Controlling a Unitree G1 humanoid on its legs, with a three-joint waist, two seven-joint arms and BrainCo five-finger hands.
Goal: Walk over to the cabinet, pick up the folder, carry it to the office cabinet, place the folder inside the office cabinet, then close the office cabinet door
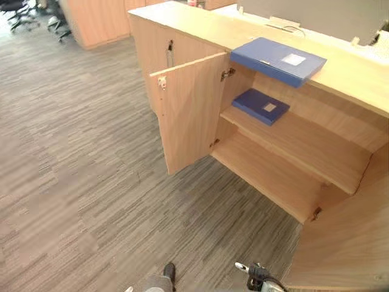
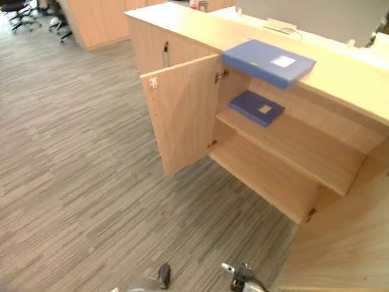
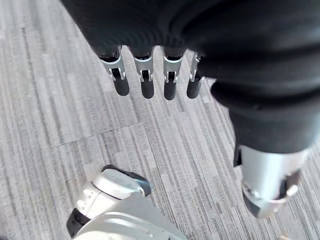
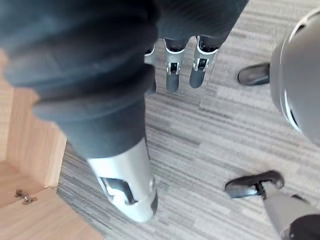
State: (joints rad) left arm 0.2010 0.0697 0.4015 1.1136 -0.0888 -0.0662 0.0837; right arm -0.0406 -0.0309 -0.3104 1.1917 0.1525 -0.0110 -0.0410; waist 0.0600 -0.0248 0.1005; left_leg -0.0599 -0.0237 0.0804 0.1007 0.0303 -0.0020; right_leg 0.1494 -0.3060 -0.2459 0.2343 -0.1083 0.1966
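Two blue folders: one folder lies on top of the cabinet, overhanging its front edge; second folder sits on the upper shelf inside. Both doors stand open, the right door cut off at the view's edge. Over carpet, left hand and right hand hang empty, fingers straight.

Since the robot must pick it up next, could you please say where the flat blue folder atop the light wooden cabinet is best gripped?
Probably by the near edge of the flat blue folder, coming from the front: that edge overhangs the light wooden cabinet's top, so it can be pinched from above and below.
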